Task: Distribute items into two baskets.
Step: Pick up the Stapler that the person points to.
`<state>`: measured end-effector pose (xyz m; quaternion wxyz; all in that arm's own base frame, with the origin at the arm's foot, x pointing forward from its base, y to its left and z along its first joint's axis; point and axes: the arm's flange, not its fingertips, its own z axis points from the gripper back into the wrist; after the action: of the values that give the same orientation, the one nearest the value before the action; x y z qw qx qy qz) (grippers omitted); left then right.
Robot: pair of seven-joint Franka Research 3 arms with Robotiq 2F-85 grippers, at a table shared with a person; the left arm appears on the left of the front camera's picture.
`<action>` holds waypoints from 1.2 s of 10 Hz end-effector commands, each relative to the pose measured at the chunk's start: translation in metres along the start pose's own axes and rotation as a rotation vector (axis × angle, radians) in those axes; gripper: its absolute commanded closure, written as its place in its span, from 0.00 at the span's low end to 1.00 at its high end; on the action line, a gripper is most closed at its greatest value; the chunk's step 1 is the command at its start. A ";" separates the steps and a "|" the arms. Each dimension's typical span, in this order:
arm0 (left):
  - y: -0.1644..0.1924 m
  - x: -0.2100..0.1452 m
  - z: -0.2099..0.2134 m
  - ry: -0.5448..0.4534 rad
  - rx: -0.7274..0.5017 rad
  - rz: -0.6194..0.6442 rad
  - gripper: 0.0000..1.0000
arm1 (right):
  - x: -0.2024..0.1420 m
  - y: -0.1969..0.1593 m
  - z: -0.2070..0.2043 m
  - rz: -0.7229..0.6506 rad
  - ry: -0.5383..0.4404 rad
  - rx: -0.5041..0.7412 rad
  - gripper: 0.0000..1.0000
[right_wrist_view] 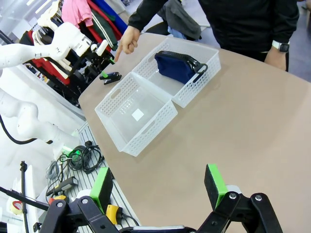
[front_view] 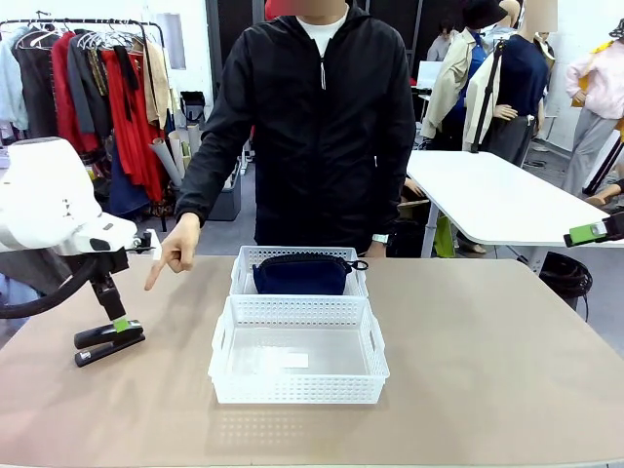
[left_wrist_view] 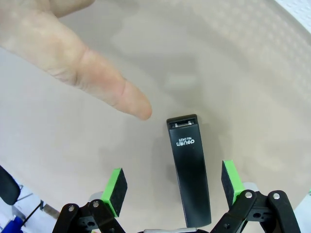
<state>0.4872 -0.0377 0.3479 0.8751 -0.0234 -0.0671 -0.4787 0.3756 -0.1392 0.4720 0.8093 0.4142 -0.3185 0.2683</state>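
The black stapler (front_view: 109,343) lies on the worktop (front_view: 487,370), left of the near basket (front_view: 297,392) — it is straddled by the left claw (front_view: 120,326), which is spread wide with its pads clear of it. The navy pouch (front_view: 300,274) is lodged in the far basket (front_view: 241,265). The right claw (right_wrist_view: 159,184) is held released. A person's finger (front_view: 154,278) is pointed down near the stapler.

White print on the slim black plastic desk stapler (left_wrist_view: 190,174), upside down in the left wrist view, reads "deli". A smaller line beside it reads "No.0425".

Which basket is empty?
The basket nearer the robot: nothing lies in it. The far basket holds the navy pouch.
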 end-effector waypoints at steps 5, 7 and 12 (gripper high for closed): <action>-0.013 0.002 -0.024 0.069 0.005 -0.003 0.00 | 0.001 0.001 0.001 -0.003 0.003 -0.004 0.00; -0.015 0.001 -0.030 0.079 0.002 -0.003 0.00 | 0.001 0.001 0.001 -0.003 0.003 -0.004 0.00; -0.015 -0.001 -0.037 0.109 -0.011 0.003 0.42 | 0.001 0.001 0.001 -0.003 0.003 -0.004 0.00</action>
<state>0.4789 -0.0479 0.3124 0.8739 -0.0183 -0.0256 -0.4851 0.3756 -0.1392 0.4720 0.8093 0.4142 -0.3185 0.2683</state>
